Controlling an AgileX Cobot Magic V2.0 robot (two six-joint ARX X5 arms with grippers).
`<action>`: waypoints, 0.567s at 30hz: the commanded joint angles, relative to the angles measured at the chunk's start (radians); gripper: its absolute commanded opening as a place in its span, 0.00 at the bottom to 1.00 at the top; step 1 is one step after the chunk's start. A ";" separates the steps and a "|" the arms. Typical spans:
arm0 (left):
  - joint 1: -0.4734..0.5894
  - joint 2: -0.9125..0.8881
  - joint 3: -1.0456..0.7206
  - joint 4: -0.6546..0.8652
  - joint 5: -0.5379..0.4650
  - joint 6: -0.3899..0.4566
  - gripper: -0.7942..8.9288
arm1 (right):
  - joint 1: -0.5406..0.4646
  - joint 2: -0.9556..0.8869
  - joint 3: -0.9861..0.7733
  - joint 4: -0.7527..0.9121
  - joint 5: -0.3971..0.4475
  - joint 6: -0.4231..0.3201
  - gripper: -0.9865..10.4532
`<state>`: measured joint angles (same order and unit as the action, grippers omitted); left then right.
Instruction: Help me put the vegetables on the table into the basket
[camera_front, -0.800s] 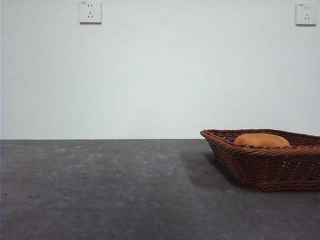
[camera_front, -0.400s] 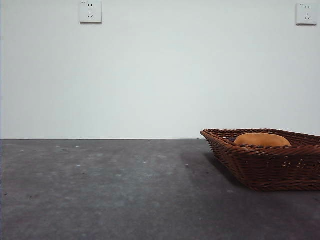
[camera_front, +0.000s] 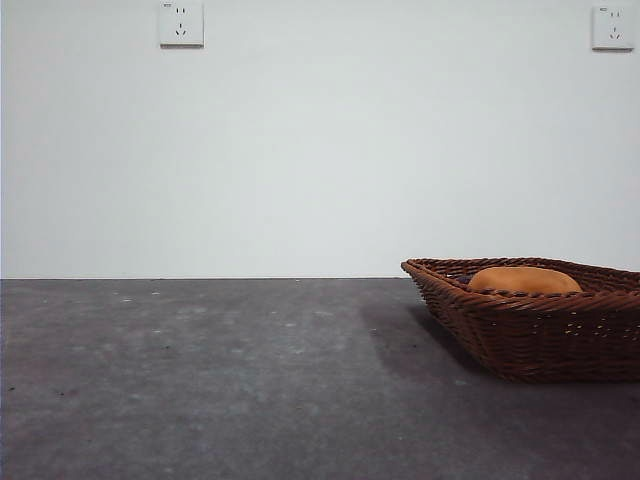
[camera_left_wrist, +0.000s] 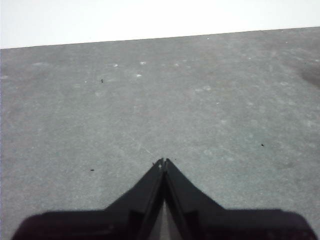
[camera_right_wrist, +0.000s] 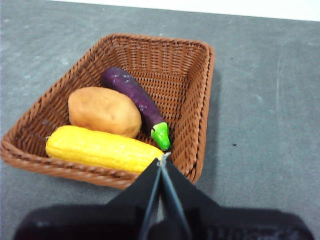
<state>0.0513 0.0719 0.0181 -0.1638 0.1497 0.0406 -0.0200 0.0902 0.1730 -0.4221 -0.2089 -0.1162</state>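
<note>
The basket (camera_right_wrist: 195, 100) stands on the grey surface (camera_front: 200, 380), at the right side of the front view, and holds all three vegetables. The potato (camera_right_wrist: 104, 111) lies in the middle of the basket, touching the corn (camera_right_wrist: 100, 148), which lies lengthwise along one short wall. The eggplant (camera_right_wrist: 136, 102) lies aslant beside the potato, its green stem end close to the corn. In the front view only the potato's top (camera_front: 523, 280) and a bit of the eggplant show above the braided rim. The right gripper (camera_right_wrist: 162, 161) hangs above the basket's rim by the corn, jaws closed and empty. The left gripper (camera_left_wrist: 163, 162) is over bare surface, jaws closed and empty.
</note>
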 joint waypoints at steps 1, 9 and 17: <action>0.003 0.000 -0.009 0.003 0.007 -0.004 0.08 | 0.000 -0.023 -0.029 0.006 0.000 0.011 0.09; 0.003 0.000 -0.009 0.003 0.007 -0.004 0.08 | 0.013 -0.082 -0.088 0.009 0.001 0.015 0.09; 0.003 0.000 -0.009 0.003 0.007 -0.004 0.08 | 0.027 -0.082 -0.088 0.006 0.001 0.036 0.09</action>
<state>0.0513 0.0719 0.0181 -0.1638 0.1497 0.0406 0.0055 0.0105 0.0895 -0.4191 -0.2092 -0.0921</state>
